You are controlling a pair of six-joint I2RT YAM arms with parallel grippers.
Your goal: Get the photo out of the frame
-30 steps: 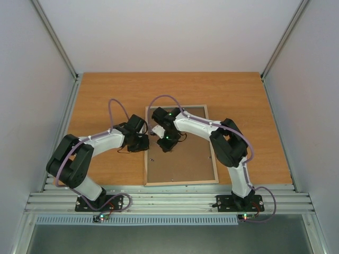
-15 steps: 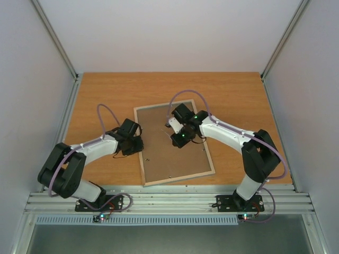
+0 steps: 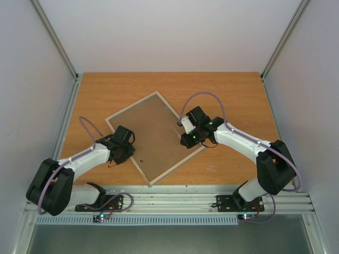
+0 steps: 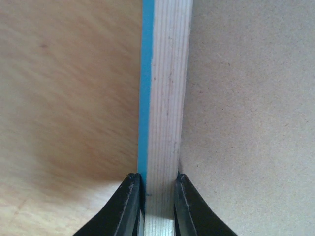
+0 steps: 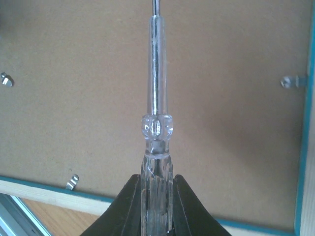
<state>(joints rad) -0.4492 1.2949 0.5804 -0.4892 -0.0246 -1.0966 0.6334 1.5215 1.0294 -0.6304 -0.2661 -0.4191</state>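
The frame (image 3: 177,166) lies back up on the table, turned diagonally, with its brown backing board (image 3: 153,138) facing me. My left gripper (image 3: 127,153) is shut on the frame's left rail; up close its jaws pinch the pale wood and blue edge (image 4: 167,98), the left gripper (image 4: 157,182) right at the board's border. My right gripper (image 3: 183,126) hovers at the frame's right side, shut on a clear-handled screwdriver (image 5: 157,108) whose metal shaft points out over the board; the right gripper (image 5: 156,182) clamps its handle. The photo is hidden under the backing board.
Small metal clips (image 5: 72,182) (image 5: 290,81) (image 5: 6,78) sit along the board's edges. The wooden table (image 3: 233,90) is walled left, right and behind. A metal rail (image 3: 169,198) with both arm bases runs along the near edge.
The frame has turned counter-clockwise from square to diagonal. My left gripper, holding its rail, swung left and nearer; the right arm moved right with the screwdriver.
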